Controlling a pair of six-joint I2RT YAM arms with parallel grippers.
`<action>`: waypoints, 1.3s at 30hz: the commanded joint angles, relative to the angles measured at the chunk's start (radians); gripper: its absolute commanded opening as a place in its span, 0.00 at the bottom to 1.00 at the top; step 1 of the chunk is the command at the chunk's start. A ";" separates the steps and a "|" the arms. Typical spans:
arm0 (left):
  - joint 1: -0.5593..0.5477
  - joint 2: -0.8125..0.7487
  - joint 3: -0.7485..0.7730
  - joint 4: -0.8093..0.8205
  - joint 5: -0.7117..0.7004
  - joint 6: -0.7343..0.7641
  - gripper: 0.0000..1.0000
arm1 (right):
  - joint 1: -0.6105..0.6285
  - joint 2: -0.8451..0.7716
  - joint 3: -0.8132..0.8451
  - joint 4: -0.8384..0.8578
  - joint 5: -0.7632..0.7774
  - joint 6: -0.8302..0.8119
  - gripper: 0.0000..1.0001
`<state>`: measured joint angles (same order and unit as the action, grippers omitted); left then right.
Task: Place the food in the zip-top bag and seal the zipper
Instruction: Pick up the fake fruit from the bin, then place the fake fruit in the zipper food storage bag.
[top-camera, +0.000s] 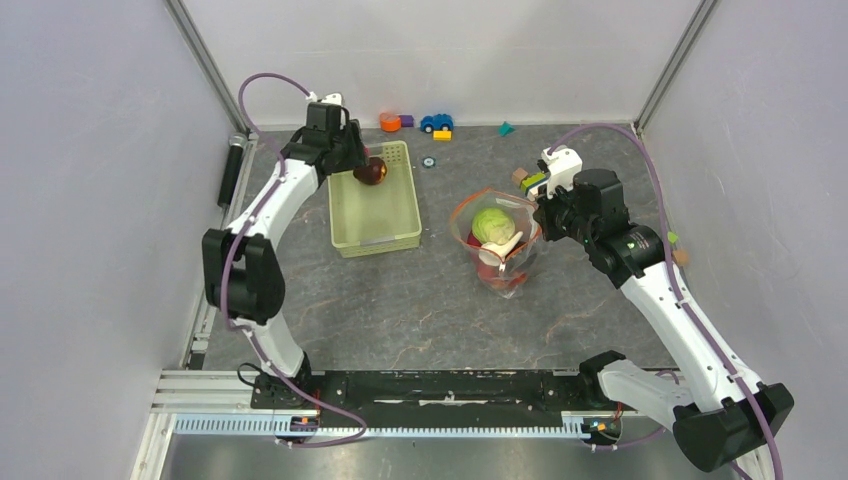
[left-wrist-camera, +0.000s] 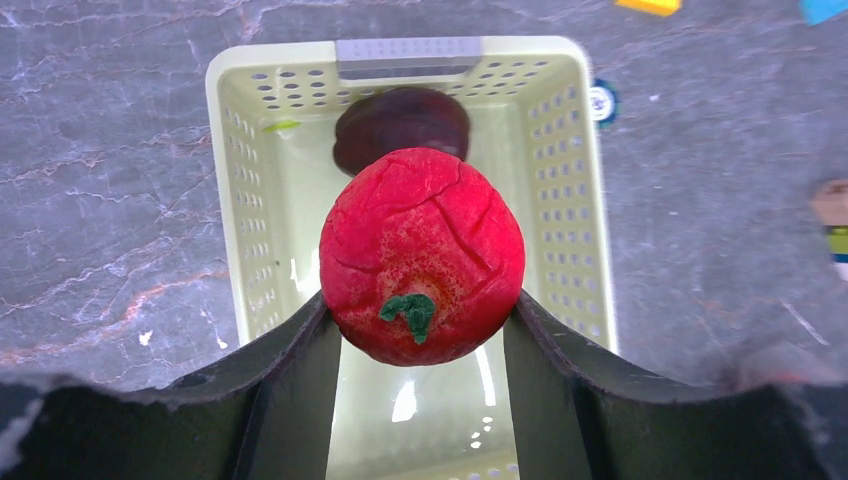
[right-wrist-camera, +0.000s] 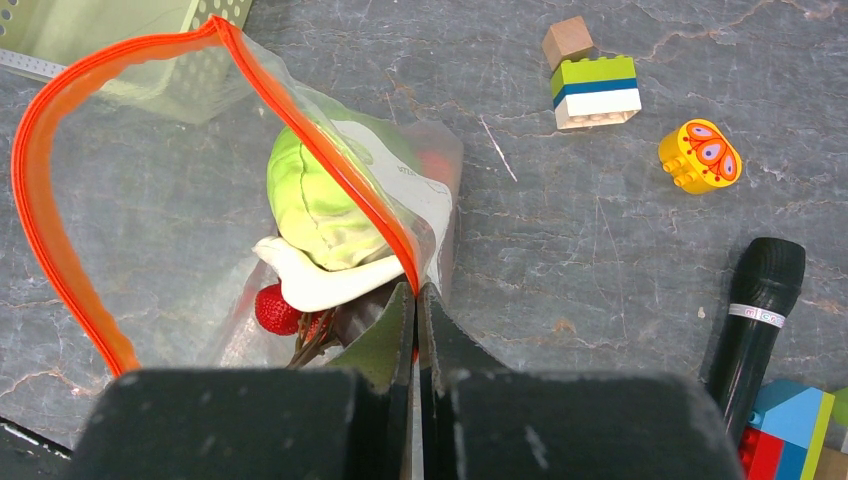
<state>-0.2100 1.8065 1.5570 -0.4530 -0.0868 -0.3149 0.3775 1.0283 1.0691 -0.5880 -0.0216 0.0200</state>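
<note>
On the grey table (top-camera: 400, 320) the pale green slotted basket (top-camera: 380, 244) sits far left and the zip-top bag (top-camera: 507, 276) stands mid-table, well apart from it to the right. The bag's mouth faces up as a wide loop and a green cabbage (top-camera: 492, 224) fills its upper part. The left tool (left-wrist-camera: 420, 312) hangs over the basket's far end, its jaws part-way apart and clamped on either side of a red peach-like fruit (left-wrist-camera: 420, 250). So the bag lies to this tool's right, past the basket's right wall, and I judge a sideways carry comes next. The right arm is nearer the bag but busy: the right tool (right-wrist-camera: 415, 300) is fully closed, pinching the bag's rim at the orange zipper (right-wrist-camera: 48, 240), which looks to be what props the mouth wide. The left wrist view and the top view show a dark purple piece (left-wrist-camera: 400, 122) lying in the basket under the fruit. Only the right wrist view shows a strawberry (right-wrist-camera: 272, 308) below the cabbage
</note>
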 joint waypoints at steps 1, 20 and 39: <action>-0.024 -0.132 -0.042 0.077 0.102 -0.055 0.07 | -0.003 -0.022 -0.001 0.030 0.004 -0.008 0.00; -0.386 -0.366 -0.060 0.130 0.210 0.089 0.17 | -0.003 -0.010 -0.015 0.060 -0.038 -0.005 0.00; -0.595 -0.275 -0.012 0.182 0.368 0.110 0.19 | -0.003 -0.019 -0.023 0.065 -0.048 -0.007 0.00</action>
<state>-0.7776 1.5192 1.4967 -0.3046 0.2409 -0.2676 0.3775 1.0283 1.0492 -0.5613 -0.0639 0.0200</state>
